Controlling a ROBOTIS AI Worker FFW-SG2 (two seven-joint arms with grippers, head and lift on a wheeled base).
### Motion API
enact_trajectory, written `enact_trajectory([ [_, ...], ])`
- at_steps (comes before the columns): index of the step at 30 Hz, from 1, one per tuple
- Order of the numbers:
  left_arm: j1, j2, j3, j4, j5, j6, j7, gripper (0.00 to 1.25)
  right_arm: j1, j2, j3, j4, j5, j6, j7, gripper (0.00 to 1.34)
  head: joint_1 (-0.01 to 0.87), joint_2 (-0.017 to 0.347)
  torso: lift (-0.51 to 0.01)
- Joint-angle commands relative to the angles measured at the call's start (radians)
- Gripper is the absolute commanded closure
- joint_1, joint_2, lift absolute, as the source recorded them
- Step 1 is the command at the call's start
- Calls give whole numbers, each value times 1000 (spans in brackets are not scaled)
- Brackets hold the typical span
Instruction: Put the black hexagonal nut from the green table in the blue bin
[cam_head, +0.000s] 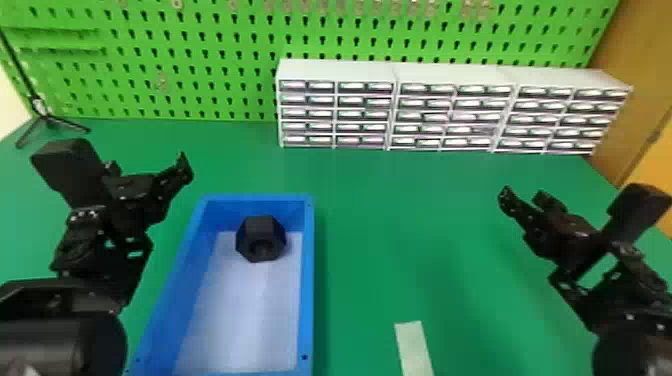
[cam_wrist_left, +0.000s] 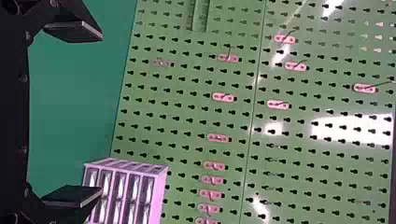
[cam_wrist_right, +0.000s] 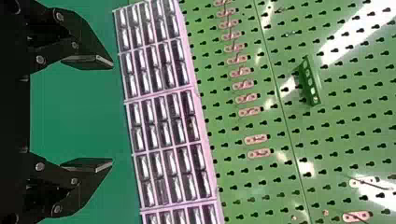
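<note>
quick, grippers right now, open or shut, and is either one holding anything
Left gripper: jaws wide open, holding nothing.
Right gripper: jaws open, also holding nothing.

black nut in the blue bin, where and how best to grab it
Probably by its left and right sides, coming down from above: the nut looks thick and flat-faced, its hole towards the near side. The blue bin leaves room left of it but less on the right, with the far wall close behind.
</note>
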Motion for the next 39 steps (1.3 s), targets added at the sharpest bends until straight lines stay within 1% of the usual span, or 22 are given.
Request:
enact_trajectory([
  [1,-2,0,-3,0,0,0,0,125,0,2,-1,0,0,0,0,516,692,8,-97],
  [39,-11,0,-8,3,0,0,-6,125,-3,2,2,0,9,0,0,516,692,8,-97],
])
